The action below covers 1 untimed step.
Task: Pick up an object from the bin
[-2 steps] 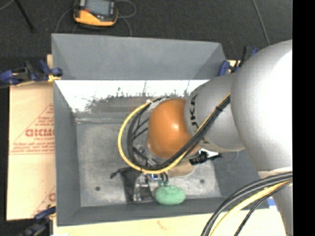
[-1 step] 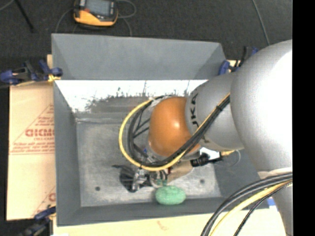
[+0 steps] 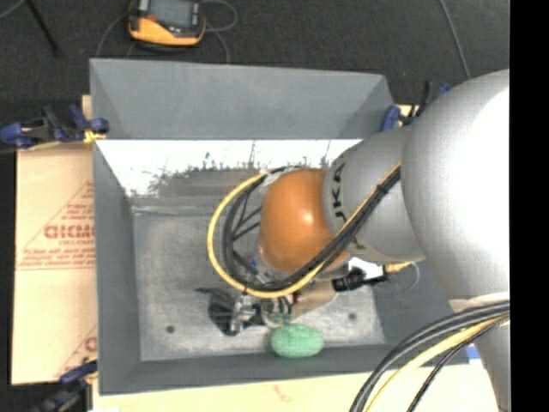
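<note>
My gripper (image 3: 230, 314) hangs low over the bin floor, near the front wall and a little left of the middle, below the arm's orange cover. A green, rounded, lumpy thing (image 3: 298, 342) lies on the floor against the front wall, just right of the gripper and apart from it. A small pale and coloured piece (image 3: 276, 319) sits between the gripper and the green lump; I cannot tell what it is.
The arm and its cables cover the middle and right of the bin. Bare grey floor lies to the gripper's left, up to the left wall. The front wall is close behind the green lump.
</note>
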{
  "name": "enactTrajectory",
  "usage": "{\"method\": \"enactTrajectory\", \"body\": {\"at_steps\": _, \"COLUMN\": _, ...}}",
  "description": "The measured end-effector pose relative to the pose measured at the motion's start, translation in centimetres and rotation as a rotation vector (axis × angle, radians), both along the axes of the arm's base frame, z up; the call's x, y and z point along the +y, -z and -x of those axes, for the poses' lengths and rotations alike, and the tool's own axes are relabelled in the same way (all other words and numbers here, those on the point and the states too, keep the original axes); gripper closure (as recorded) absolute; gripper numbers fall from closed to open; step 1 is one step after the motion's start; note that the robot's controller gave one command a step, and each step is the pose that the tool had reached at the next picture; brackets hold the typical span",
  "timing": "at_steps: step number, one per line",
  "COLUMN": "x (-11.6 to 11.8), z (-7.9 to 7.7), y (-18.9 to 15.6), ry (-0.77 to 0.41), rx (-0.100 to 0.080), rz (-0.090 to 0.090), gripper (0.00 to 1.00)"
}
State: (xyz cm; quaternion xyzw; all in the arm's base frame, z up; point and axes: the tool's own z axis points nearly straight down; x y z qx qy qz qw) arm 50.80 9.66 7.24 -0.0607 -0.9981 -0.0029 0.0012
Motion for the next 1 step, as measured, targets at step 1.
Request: {"method": "enactTrajectory", "body": {"at_steps": 1, "x": 0.02, "z": 0.06, "y": -0.25, "ry": 0.0, "rx": 0.001, "rz": 0.001, "gripper": 1.0}}
